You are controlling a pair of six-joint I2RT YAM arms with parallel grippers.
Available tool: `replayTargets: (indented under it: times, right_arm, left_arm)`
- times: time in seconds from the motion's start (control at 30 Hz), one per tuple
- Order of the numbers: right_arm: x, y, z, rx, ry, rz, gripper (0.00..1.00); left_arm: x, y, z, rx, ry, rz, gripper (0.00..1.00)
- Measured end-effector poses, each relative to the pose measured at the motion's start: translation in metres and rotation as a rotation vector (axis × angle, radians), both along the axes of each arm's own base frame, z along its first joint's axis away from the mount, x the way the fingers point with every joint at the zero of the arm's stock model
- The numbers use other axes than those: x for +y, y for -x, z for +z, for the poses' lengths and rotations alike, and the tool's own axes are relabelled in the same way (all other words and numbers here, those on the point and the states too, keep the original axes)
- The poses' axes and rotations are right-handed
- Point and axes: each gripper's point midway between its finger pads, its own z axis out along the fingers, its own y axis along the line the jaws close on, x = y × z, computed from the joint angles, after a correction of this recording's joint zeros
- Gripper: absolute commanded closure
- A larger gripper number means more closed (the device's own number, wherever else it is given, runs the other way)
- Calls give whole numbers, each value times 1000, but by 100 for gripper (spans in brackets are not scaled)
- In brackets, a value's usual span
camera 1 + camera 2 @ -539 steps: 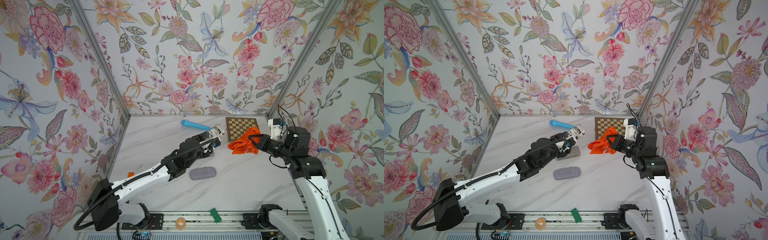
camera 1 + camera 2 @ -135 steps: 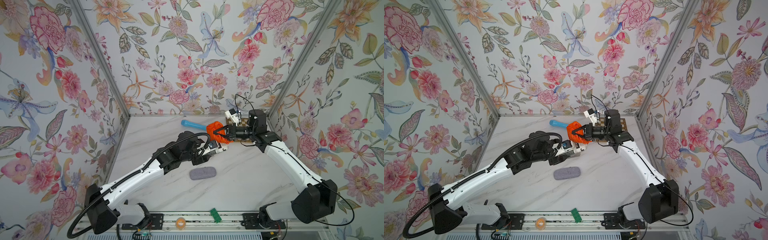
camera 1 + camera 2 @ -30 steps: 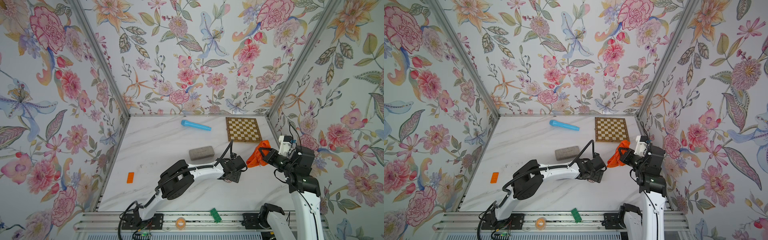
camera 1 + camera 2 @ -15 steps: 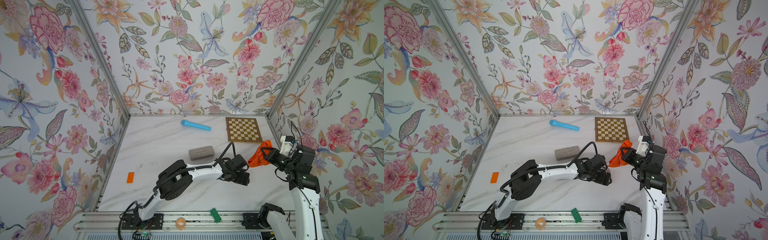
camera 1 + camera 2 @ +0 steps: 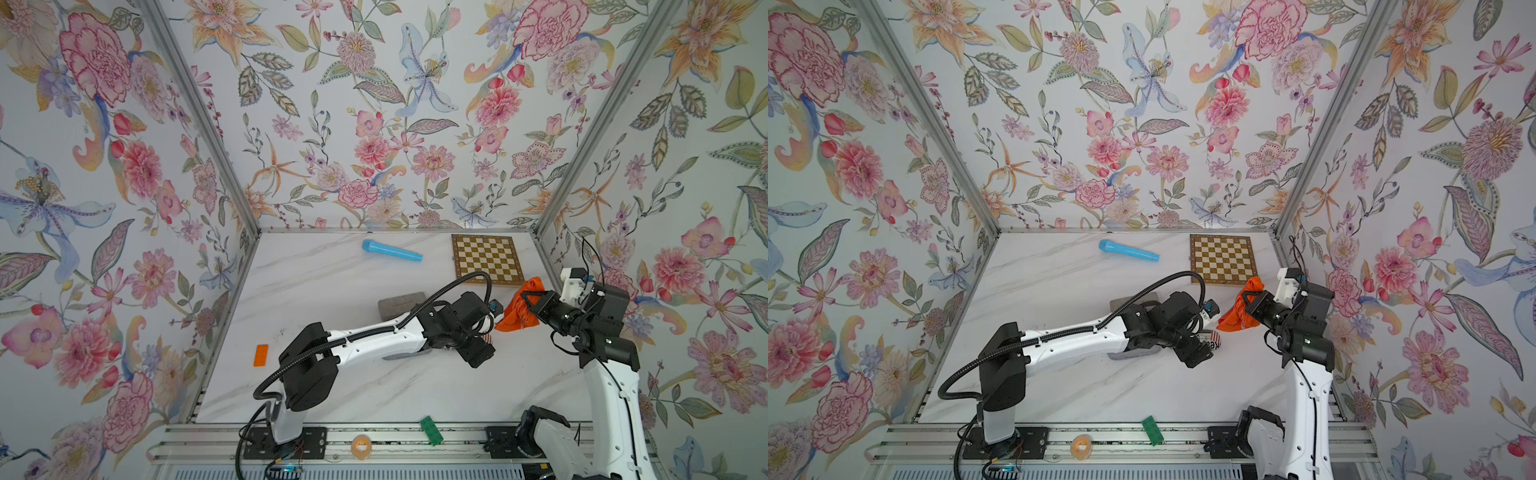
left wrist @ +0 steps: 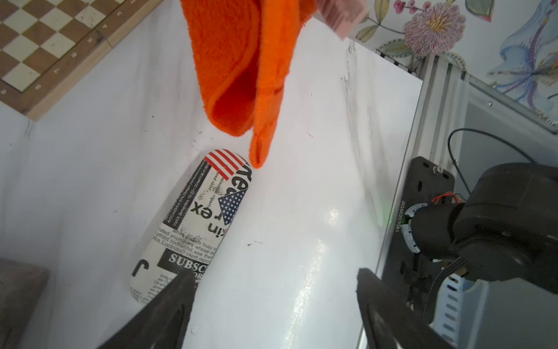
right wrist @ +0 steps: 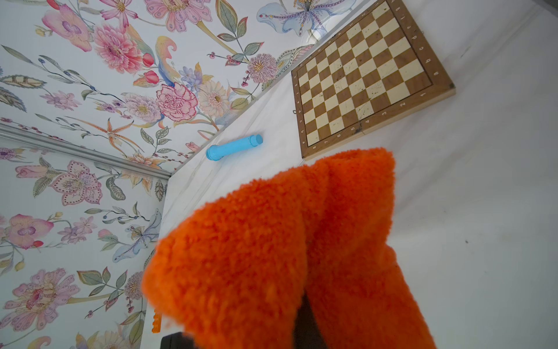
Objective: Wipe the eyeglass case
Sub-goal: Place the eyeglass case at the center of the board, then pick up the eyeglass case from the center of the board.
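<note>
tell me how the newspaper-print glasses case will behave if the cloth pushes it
The eyeglass case looks like a rigid rounded shell, so it should keep its shape. Lying flat on the glossy table, it will probably slide or spin rather than roll under the orange cloth.

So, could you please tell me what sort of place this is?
Probably a robot test booth: floral-wallpapered walls in aluminium framing enclose a white marble-look tabletop, the white-and-black left arm and right arm are bolted to a metal rail, and unrelated props lie about, like a wooden chessboard.
</note>
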Motion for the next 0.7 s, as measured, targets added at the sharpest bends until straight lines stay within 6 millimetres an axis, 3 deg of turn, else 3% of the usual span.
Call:
replayTargets:
  times: [0.2, 0.4, 0.57, 0.7]
  right_arm:
    - [-5, -8, 4, 35, 28, 2, 100]
    - [-14, -19, 1, 96, 53, -8, 100]
    - [-18, -26, -4, 126, 54, -15, 100]
    - [-20, -30, -4, 137, 53, -17, 100]
  left_arm:
    - [25, -29, -36, -141, -90, -185, 16]
    - [24, -58, -60, -186, -95, -276, 16]
    - [14, -53, -81, -165, -91, -354, 15]
    - [11, -50, -85, -143, -73, -389, 14]
